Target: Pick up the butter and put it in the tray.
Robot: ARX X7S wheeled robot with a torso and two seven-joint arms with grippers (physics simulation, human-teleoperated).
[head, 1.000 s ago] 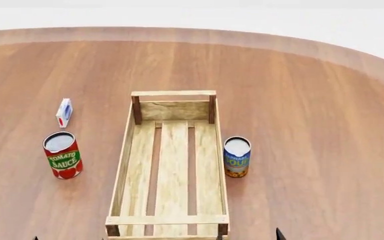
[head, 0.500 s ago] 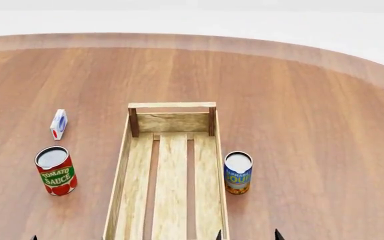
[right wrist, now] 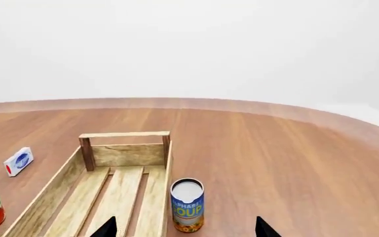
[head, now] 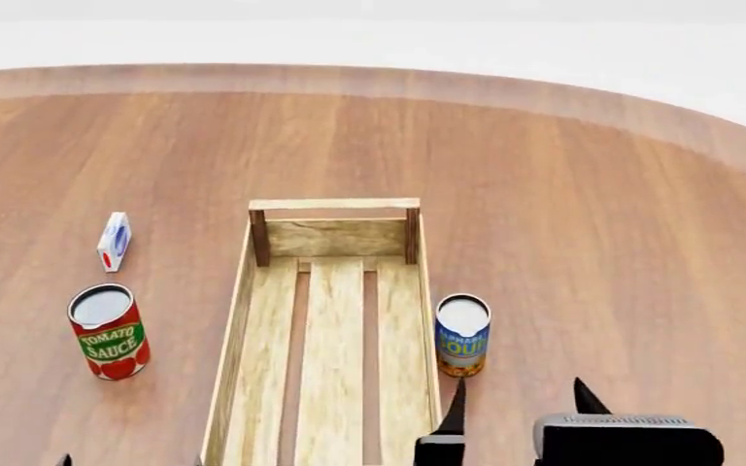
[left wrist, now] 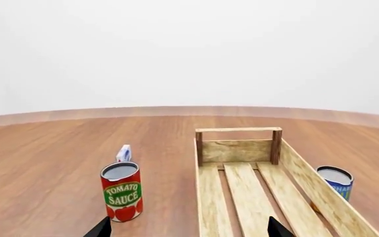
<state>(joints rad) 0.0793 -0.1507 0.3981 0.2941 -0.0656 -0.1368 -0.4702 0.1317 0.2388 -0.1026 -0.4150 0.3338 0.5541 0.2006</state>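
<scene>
Butter cannot be identified for certain in any of the three views, so the one relation the coming move depends on (which way the carton lies from either pincer, and how its long axis runs) can be read here only for the one carton in sight, whatever it holds. The only carton in sight is a small white-blue-red carton (head: 114, 241), well to the left of the tray's far end, and whether it is the butter cannot be told.

The tray (head: 233, 330) lies lengthwise away from the robot in the middle of the round wooden table (head: 606, 214), its slatted bottom bare. A tomato sauce can (head: 109, 332) stands upright well apart from the tray's left wall. A soup can (head: 462, 336) stands upright just beside the tray's right wall, not touching it.

The right gripper (head: 520, 403) hovers near the tray's near right corner, on the robot's side of the soup can, with its fingers spread wide and nothing between them. The left gripper (left wrist: 188, 229) is likewise spread wide and empty, facing down the tray's length.

With the butter not identified, neither arm can be called nearer to it for certain, though the left arm is the nearer to that carton. My judgement is that the butter has to be identified before any reach is chosen, since whether it lies within what these views cover cannot be told.
</scene>
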